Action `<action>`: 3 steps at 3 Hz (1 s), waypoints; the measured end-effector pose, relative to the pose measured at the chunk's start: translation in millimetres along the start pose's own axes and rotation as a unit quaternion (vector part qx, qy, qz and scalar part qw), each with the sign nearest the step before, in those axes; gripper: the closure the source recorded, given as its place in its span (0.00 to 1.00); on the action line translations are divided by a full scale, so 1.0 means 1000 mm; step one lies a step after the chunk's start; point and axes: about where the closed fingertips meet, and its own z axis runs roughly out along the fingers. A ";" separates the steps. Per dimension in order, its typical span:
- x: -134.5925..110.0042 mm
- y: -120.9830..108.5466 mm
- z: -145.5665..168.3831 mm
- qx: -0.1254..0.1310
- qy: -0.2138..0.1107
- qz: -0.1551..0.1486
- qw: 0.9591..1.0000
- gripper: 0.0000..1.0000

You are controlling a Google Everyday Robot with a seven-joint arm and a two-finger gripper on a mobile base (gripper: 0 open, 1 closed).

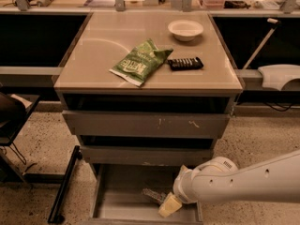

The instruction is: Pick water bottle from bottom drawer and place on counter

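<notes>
My tool is down in the bottom drawer, the water bottle lying at its 10 o'clock; open or closed I cannot tell. Lifting and placing on the bench are not yet done

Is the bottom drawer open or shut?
Open: the bottom drawer juts out past the upper drawers; the end effector is down inside it.

Lab w/ benches, end effector in drawer
</notes>
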 end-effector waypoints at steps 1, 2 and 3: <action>0.000 0.000 0.000 0.000 0.000 0.000 1.000 0.00; 0.002 0.004 0.027 -0.019 -0.015 0.004 1.000 0.00; -0.017 -0.023 0.069 -0.013 -0.088 0.021 0.996 0.00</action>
